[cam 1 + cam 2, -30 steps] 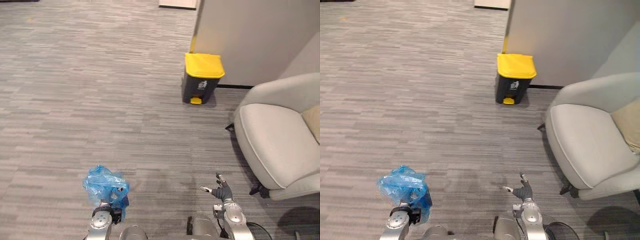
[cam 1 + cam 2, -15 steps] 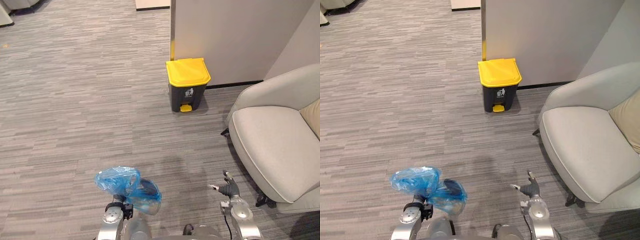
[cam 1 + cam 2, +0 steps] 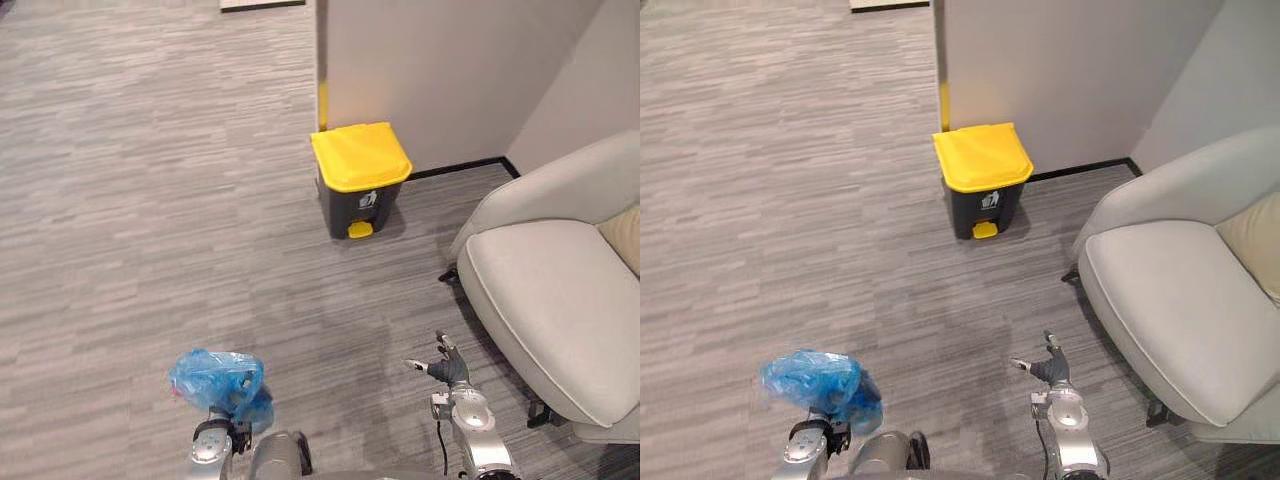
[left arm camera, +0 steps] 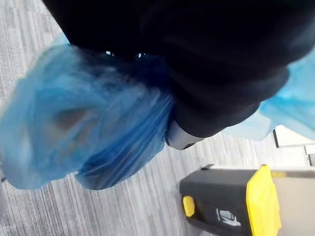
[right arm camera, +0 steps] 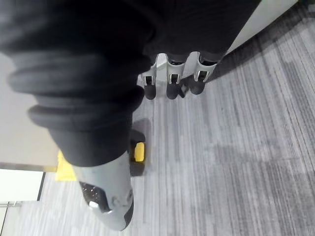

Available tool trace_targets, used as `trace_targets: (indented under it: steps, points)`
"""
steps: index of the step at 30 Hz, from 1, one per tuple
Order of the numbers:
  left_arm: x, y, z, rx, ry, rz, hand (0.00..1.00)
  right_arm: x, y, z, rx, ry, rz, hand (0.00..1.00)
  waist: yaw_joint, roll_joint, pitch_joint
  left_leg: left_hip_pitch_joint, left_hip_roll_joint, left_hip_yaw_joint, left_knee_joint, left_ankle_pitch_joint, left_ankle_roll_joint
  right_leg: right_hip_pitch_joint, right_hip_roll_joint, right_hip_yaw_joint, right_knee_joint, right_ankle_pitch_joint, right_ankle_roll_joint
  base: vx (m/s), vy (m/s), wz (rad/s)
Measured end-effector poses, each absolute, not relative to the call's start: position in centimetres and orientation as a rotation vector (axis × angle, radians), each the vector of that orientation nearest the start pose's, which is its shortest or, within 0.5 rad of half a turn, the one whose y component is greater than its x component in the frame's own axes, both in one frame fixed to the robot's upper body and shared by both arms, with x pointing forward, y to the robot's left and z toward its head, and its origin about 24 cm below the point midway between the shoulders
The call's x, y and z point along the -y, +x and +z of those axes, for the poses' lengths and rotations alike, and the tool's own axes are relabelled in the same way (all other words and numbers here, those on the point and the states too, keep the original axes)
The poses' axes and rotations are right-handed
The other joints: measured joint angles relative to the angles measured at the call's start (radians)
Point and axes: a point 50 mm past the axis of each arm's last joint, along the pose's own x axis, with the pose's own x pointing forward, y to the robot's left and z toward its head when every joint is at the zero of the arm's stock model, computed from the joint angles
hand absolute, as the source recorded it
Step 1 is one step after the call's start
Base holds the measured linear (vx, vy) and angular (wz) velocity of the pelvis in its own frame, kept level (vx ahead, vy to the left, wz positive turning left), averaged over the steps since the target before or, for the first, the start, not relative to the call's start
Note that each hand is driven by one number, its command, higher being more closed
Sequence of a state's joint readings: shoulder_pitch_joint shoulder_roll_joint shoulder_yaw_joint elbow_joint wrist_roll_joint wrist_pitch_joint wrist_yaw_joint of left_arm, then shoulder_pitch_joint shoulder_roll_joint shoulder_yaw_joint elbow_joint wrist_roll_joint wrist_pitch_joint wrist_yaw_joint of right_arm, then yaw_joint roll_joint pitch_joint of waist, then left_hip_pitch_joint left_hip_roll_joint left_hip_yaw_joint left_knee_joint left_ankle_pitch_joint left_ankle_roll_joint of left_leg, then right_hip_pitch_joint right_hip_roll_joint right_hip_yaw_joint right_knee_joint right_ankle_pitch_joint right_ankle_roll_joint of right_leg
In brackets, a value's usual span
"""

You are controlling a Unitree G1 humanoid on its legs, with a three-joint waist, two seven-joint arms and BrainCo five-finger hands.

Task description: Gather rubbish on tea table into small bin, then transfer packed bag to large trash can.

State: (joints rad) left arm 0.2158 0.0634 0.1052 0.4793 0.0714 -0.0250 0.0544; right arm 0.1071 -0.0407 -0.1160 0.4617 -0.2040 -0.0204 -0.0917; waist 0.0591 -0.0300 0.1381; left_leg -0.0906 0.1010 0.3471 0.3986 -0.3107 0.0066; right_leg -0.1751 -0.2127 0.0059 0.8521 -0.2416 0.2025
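A crumpled blue plastic rubbish bag (image 3: 218, 378) bulges over my left hand (image 3: 238, 436) at the lower left, held above the carpet; up close the bag (image 4: 74, 128) bunches against the hand's dark cover. The large trash can (image 3: 360, 178), dark with a closed yellow lid, stands ahead by the corner of a wall, well beyond both hands. It also appears as the can (image 4: 231, 206) past the bag. My right hand (image 3: 443, 368) hovers at the lower right, fingers (image 5: 167, 78) straight and holding nothing.
A light grey armchair (image 3: 550, 300) with a beige cushion (image 3: 625, 232) takes up the right side, close to my right hand. A grey partition wall (image 3: 450, 60) rises behind the can. Striped grey carpet (image 3: 150, 200) stretches left and ahead.
The camera has moved: the can now sits larger and further left. The bag, spread sideways half a second ago, is bunched over my left hand. The right hand stays open.
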Motion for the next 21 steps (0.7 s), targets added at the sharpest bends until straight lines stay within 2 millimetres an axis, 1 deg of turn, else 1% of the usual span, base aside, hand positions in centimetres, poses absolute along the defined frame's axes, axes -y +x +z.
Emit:
trace_targets:
  steps: [1,2,3,4,5,6,7,8,9,10,11,12,13,14,15,16,17,18,19,20,21]
  points:
    - [-20.5,15.0,-9.8,-0.662,0.131,0.205,1.00,19.6,18.8,-8.0,-0.552,-0.238,-0.179,0.00,-0.007,0.003,0.002,0.045,0.000,0.001,-0.021,-0.018,-0.001,-0.062,0.004,-0.015,0.071,-0.025,-0.046,0.34,-0.046,-0.03]
    - [-20.6,15.0,-9.8,-0.663,0.138,0.209,1.00,19.5,18.8,-7.9,-0.551,-0.239,-0.174,0.00,-0.024,0.010,0.006,0.093,0.002,0.003,-0.053,-0.026,-0.011,-0.131,0.011,-0.060,0.090,-0.049,-0.086,0.42,-0.069,0.00]
    - [-20.6,15.0,-9.8,-0.661,0.139,0.208,1.00,19.5,18.9,-7.9,-0.551,-0.240,-0.173,0.00,-0.030,0.010,0.006,0.110,0.004,0.002,-0.064,-0.029,-0.018,-0.157,0.018,-0.076,0.083,-0.057,-0.099,0.38,-0.104,0.10]
    - [-20.7,15.1,-9.7,-0.659,0.139,0.207,1.00,19.5,18.9,-7.9,-0.549,-0.240,-0.172,0.00,-0.045,0.007,0.005,0.144,0.009,0.002,-0.084,-0.034,-0.037,-0.218,0.035,-0.103,0.047,-0.066,-0.117,0.41,-0.149,0.14]
    - [-20.8,15.3,-9.7,-0.658,0.138,0.205,1.00,19.7,18.8,-8.1,-0.559,-0.246,-0.173,0.00,-0.052,0.007,0.005,0.181,0.020,-0.001,-0.101,-0.043,-0.053,-0.269,0.069,-0.135,-0.071,-0.053,-0.135,0.42,-0.166,0.15]
    - [-20.9,15.4,-9.8,-0.661,0.137,0.205,1.00,19.8,18.6,-8.4,-0.575,-0.249,-0.172,0.00,-0.052,0.004,0.003,0.197,0.019,-0.006,-0.109,-0.044,-0.057,-0.274,0.083,-0.141,-0.154,-0.027,-0.148,0.47,-0.189,0.38]
    - [-20.7,15.6,-10.1,-0.676,0.134,0.197,1.00,20.2,17.9,-9.2,-0.622,-0.259,-0.173,0.00,-0.064,-0.007,-0.006,0.219,0.012,-0.052,-0.124,-0.052,-0.082,-0.260,0.115,-0.135,-0.278,0.112,-0.210,0.40,-0.137,0.39]
    - [-20.0,15.8,-10.6,-0.697,0.117,0.181,1.00,20.9,17.3,-9.9,-0.668,-0.277,-0.176,0.00,-0.069,0.033,-0.009,0.228,0.040,-0.107,-0.139,-0.044,-0.086,-0.234,0.139,-0.163,-0.299,0.110,-0.219,0.48,-0.144,0.26]
    - [-19.9,15.8,-10.6,-0.695,0.115,0.181,1.00,21.0,17.6,-9.9,-0.675,-0.277,-0.179,0.00,-0.064,0.040,-0.009,0.222,0.043,-0.143,-0.151,-0.012,-0.091,-0.237,0.147,-0.161,-0.295,0.099,-0.237,0.44,-0.147,0.00]
    - [-19.9,16.0,-10.5,-0.690,0.114,0.182,1.00,21.1,18.0,-9.7,-0.664,-0.274,-0.188,0.00,-0.067,0.043,-0.003,0.225,0.040,-0.162,-0.154,0.026,-0.110,-0.234,0.142,-0.166,-0.288,0.079,-0.243,0.59,-0.226,0.12]
    - [-19.3,16.7,-10.3,-0.672,0.098,0.173,1.00,21.6,18.0,-9.5,-0.655,-0.270,-0.211,0.00,-0.077,0.054,0.001,0.221,0.047,-0.181,-0.106,0.076,-0.116,-0.191,0.139,-0.189,-0.299,0.054,-0.245,0.42,-0.179,0.30]
    - [-19.1,16.9,-10.2,-0.662,0.091,0.172,1.00,21.7,17.9,-9.4,-0.654,-0.272,-0.212,0.00,-0.077,0.055,0.003,0.211,0.057,-0.190,-0.052,0.089,-0.121,-0.160,0.140,-0.200,-0.315,0.045,-0.245,0.48,-0.199,0.54]
    - [-18.6,17.1,-9.9,-0.646,0.077,0.167,1.00,21.5,17.3,-9.5,-0.655,-0.267,-0.210,0.00,-0.075,0.059,0.007,0.146,0.090,-0.212,0.161,0.150,-0.134,-0.061,0.149,-0.229,-0.375,0.028,-0.244,0.30,-0.128,0.40]
    - [-18.4,17.1,-9.9,-0.642,0.068,0.167,1.00,21.3,17.1,-9.4,-0.648,-0.265,-0.206,0.00,-0.069,0.057,0.010,0.088,0.118,-0.209,0.313,0.225,-0.137,0.000,0.155,-0.232,-0.418,0.024,-0.247,0.43,-0.147,0.26]
    - [-18.2,17.1,-9.7,-0.633,0.059,0.160,1.00,20.4,17.4,-9.3,-0.630,-0.250,-0.184,0.00,-0.058,0.054,0.014,0.002,0.161,-0.194,0.487,0.173,-0.108,0.061,0.168,-0.232,-0.463,0.016,-0.256,0.25,-0.051,-0.04]
    - [-18.1,17.1,-9.7,-0.631,0.056,0.157,1.00,20.3,17.7,-9.1,-0.622,-0.249,-0.184,0.00,-0.050,0.055,0.014,-0.031,0.169,-0.191,0.529,0.146,-0.098,0.078,0.169,-0.230,-0.476,0.013,-0.258,0.29,-0.014,-0.18]
    - [-18.1,17.2,-9.6,-0.627,0.054,0.150,1.00,20.3,17.8,-9.0,-0.616,-0.243,-0.185,0.00,-0.039,0.050,0.016,-0.103,0.176,-0.167,0.556,0.107,-0.079,0.117,0.169,-0.222,-0.506,0.008,-0.256,0.32,0.039,-0.16]
    - [-18.2,17.1,-9.5,-0.619,0.055,0.154,1.00,20.0,18.3,-8.7,-0.598,-0.236,-0.180,0.00,-0.030,0.050,0.017,-0.154,0.175,-0.142,0.510,0.086,-0.046,0.150,0.166,-0.217,-0.534,0.000,-0.245,0.26,0.044,-0.15]
    - [-18.2,17.1,-9.4,-0.617,0.055,0.155,1.00,20.0,18.3,-8.6,-0.592,-0.236,-0.180,0.00,-0.024,0.051,0.017,-0.171,0.173,-0.133,0.480,0.082,-0.040,0.160,0.165,-0.212,-0.541,-0.002,-0.241,0.32,0.123,-0.20]
    - [-18.4,16.8,-9.4,-0.618,0.054,0.163,1.00,20.1,18.4,-8.4,-0.579,-0.238,-0.184,0.00,-0.014,0.049,0.018,-0.206,0.156,-0.118,0.380,0.077,-0.031,0.182,0.157,-0.198,-0.546,-0.014,-0.223,0.24,0.128,-0.23]
    - [-18.5,16.5,-9.5,-0.623,0.055,0.168,1.00,20.1,18.5,-8.3,-0.574,-0.237,-0.184,0.00,-0.013,0.049,0.018,-0.215,0.140,-0.114,0.308,0.078,-0.032,0.195,0.152,-0.193,-0.549,-0.023,-0.211,0.31,0.172,-0.27]
